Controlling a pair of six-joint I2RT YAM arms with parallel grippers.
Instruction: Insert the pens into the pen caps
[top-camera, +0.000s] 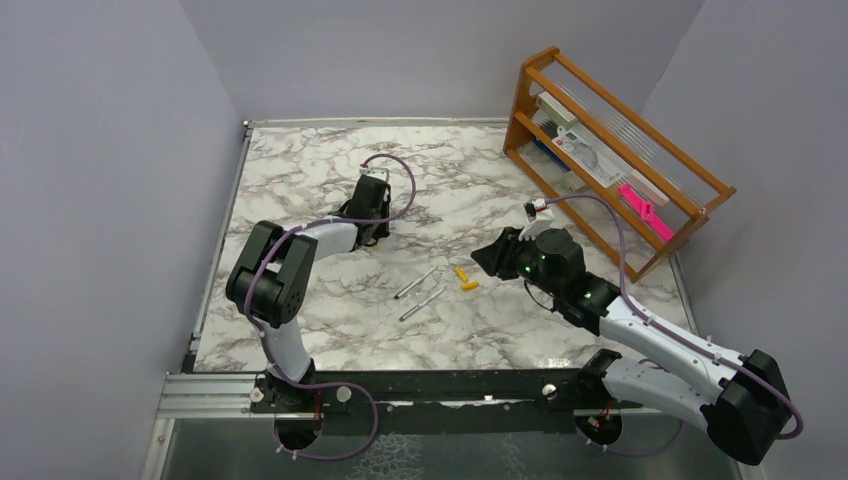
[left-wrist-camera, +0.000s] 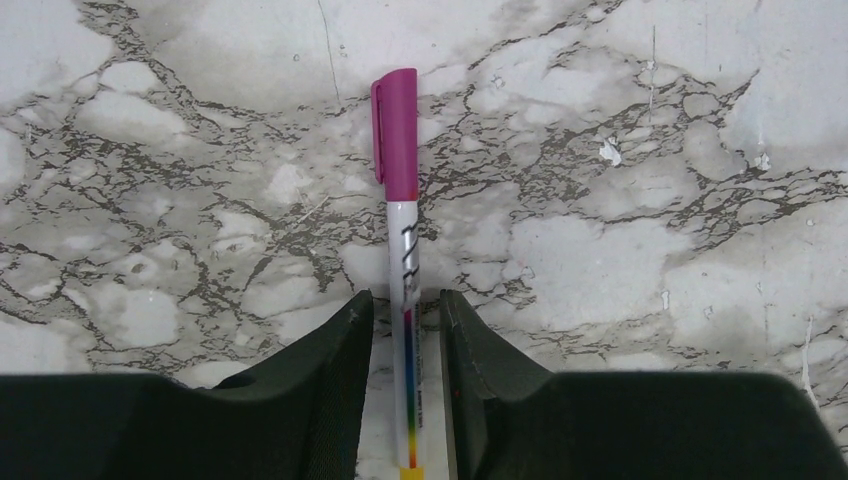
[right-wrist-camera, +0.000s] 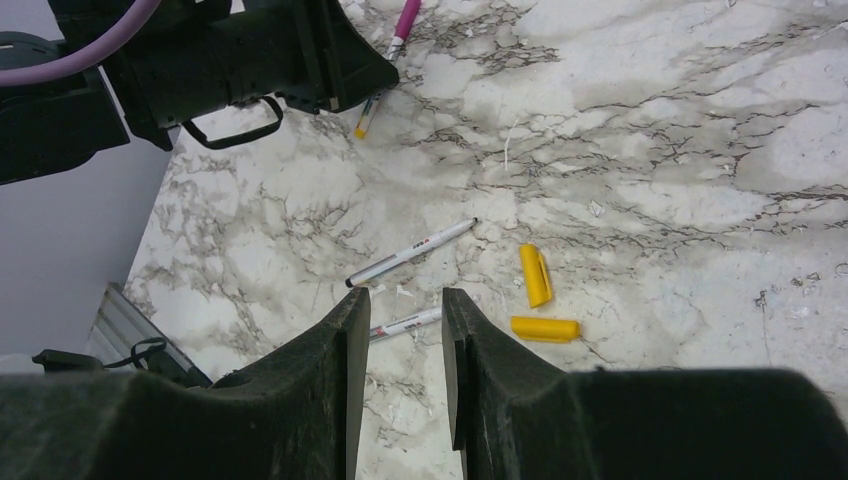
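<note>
In the left wrist view a silver pen (left-wrist-camera: 403, 260) wearing a magenta cap (left-wrist-camera: 396, 135) lies on the marble between the fingers of my left gripper (left-wrist-camera: 406, 305). The jaws stand open, with a thin gap on each side of the barrel. From above, that gripper (top-camera: 368, 225) hides this pen. Two uncapped pens (top-camera: 415, 283) (top-camera: 422, 303) lie mid-table, with two yellow caps (top-camera: 461, 273) (top-camera: 469, 286) just to their right. My right gripper (top-camera: 480, 258) hovers beside the caps, open and empty. Its own view has the gripper (right-wrist-camera: 396, 300) over one pen (right-wrist-camera: 405, 325), the other pen (right-wrist-camera: 410, 253) beyond, and both caps (right-wrist-camera: 535, 275) (right-wrist-camera: 545, 328).
A wooden rack (top-camera: 620, 150) stands at the back right and holds a flat bright-pink object (top-camera: 645, 212) and other items. A raised rim (top-camera: 222, 230) runs along the table's left side. The arm bases sit on a metal rail (top-camera: 200, 392) at the near edge.
</note>
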